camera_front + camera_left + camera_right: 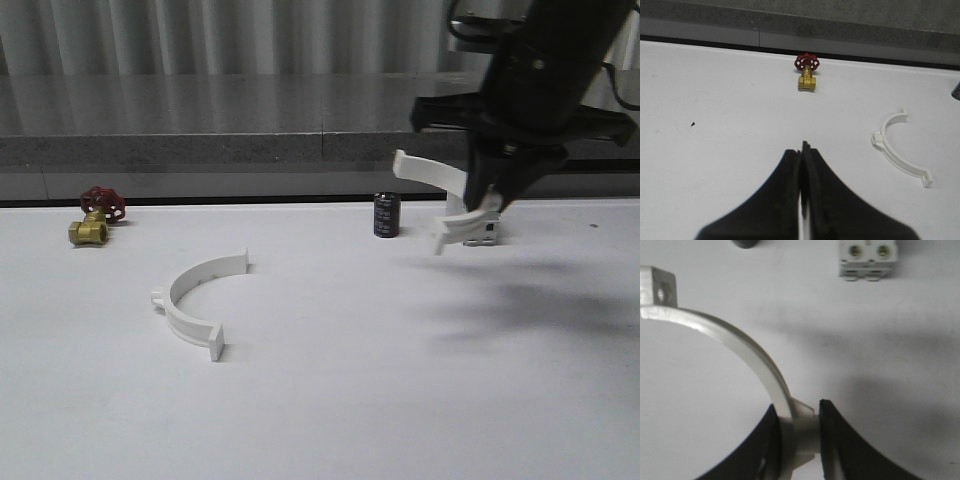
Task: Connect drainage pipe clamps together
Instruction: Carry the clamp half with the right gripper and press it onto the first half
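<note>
- I see my left gripper (pixel 802 167) in its wrist camera with the two black fingers (pixel 785 190) pressed flat together, nothing between them, hovering above the bare white table (pixel 330 400).
- Taking the clamp half lying on the table (pixel 192 297) as my landmark: it rests flat, a white plastic semicircular arc with small flat end tabs, untouched.
- Left of it and farther back lies a brass valve (pixel 90 230) with a red handwheel (pixel 103 203), well apart.
- Right of it and farther back stands a small dark cylinder (pixel 387 215).
- Farther right, my right gripper (pixel 488 200) pinches the second clamp half (pixel 440 180) near its middle; the fingers are narrowed onto its band, and the arc is lifted off the table, curving out towards the landmark side.
- Just behind the gripper sits a white boxy block (pixel 868 259) with two screw holes.
</note>
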Controlling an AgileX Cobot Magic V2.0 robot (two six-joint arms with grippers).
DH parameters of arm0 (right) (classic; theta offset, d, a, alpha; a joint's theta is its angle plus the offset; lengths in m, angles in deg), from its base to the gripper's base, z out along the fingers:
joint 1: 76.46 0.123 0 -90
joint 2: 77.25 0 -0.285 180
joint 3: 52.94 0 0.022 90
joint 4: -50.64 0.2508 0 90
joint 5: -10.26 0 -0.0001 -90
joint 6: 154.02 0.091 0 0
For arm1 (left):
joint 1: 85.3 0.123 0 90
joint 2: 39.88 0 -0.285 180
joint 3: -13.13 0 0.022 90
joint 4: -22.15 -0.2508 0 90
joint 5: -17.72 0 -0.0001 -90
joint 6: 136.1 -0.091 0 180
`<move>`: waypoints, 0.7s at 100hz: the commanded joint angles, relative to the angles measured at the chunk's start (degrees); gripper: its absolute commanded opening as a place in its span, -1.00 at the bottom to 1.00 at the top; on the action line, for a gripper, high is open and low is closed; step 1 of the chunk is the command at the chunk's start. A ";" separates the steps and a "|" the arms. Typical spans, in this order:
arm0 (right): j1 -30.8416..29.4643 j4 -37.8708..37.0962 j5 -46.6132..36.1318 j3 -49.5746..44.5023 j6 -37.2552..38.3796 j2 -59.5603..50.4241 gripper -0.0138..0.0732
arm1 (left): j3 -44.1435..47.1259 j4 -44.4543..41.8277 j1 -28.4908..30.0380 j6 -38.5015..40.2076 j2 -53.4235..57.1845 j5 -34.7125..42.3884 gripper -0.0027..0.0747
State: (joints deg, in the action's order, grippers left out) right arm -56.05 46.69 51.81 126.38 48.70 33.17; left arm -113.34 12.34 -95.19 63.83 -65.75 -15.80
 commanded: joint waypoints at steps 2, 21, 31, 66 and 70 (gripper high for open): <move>5.34 -7.96 1.86 4.23 12.84 -1.24 -0.50 | -1.47 -0.40 0.18 -0.09 -0.60 4.03 -0.98; 13.37 -16.17 6.27 10.00 27.21 4.93 -0.50 | -1.47 -0.40 0.18 -0.09 -0.60 4.03 -0.99; 15.89 -16.17 7.04 12.86 28.58 8.24 -0.50 | -1.47 -0.40 0.18 -0.09 -0.60 4.03 -0.99; 18.85 -15.63 8.94 20.80 30.31 15.22 -0.50 | -1.47 -0.40 0.18 -0.09 -0.60 4.03 -0.99; 19.01 -15.44 9.03 21.57 30.31 15.98 -0.50 | -1.47 -0.40 0.18 -0.09 -0.60 4.03 -0.98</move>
State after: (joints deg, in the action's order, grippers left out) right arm -37.29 32.96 60.93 144.67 78.75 51.12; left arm -113.34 12.34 -95.19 63.83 -65.75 -15.80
